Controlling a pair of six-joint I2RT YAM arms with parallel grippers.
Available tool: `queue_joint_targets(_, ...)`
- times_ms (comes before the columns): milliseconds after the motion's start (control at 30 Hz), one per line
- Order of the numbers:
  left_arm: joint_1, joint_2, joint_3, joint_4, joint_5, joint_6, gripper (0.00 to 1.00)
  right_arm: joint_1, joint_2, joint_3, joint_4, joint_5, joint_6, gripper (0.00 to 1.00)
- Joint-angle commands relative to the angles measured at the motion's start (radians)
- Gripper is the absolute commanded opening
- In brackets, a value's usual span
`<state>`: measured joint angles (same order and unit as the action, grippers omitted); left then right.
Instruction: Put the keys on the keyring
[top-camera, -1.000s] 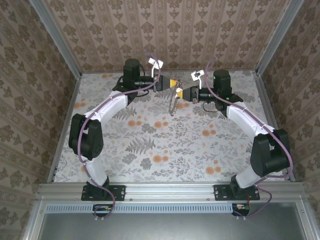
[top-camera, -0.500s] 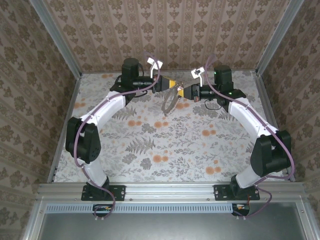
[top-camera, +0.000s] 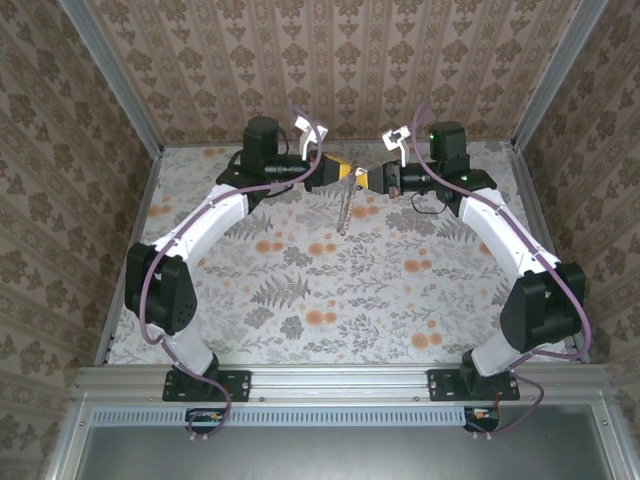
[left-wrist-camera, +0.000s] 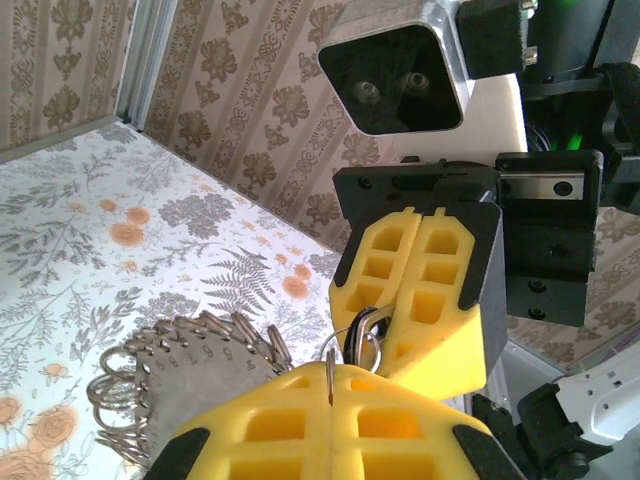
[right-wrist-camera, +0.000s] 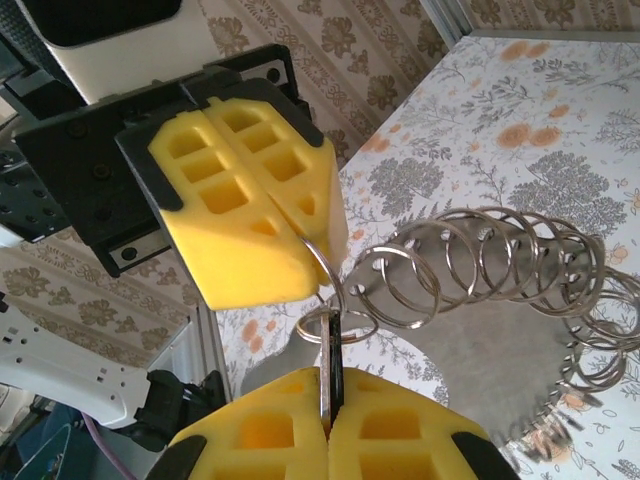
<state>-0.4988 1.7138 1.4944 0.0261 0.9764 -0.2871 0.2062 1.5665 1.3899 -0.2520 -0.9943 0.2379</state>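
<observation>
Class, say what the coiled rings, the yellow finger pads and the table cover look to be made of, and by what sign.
Coiled rings: bare metal wire, polished; they glint silver.
Yellow finger pads: moulded plastic or firm rubber, matt, with square hollows in the sides.
Table cover: probably printed cloth or paper, matt; it bears a flat floral pattern.

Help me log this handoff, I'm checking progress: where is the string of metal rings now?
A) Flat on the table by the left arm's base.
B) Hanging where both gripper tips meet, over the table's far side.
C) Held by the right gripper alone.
B: the string of metal rings dangles below the left gripper and right gripper, both shut tip to tip at its top.
</observation>
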Motion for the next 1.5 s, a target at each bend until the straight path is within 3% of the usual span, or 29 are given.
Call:
queue_joint_targets(0,0.000,-0.043,0.001,-0.030,-0.016,0.060,0.00,-0.008,0.015,0.054,-0.041,-0.007,-0.026,0.00)
queue_joint_targets(567,-0.011,-0.036,0.006,-0.045,-0.022,0.077,0.00,-0.006,0.072,0.161,-0.073,-0.023,-0.022,0.00)
queue_joint_targets(1467,-0.009,-0.032,0.007,-0.031,-0.045,0.046,0.00,0.009,0.021,0.027,-0.023,-0.024,-0.005,0.00)
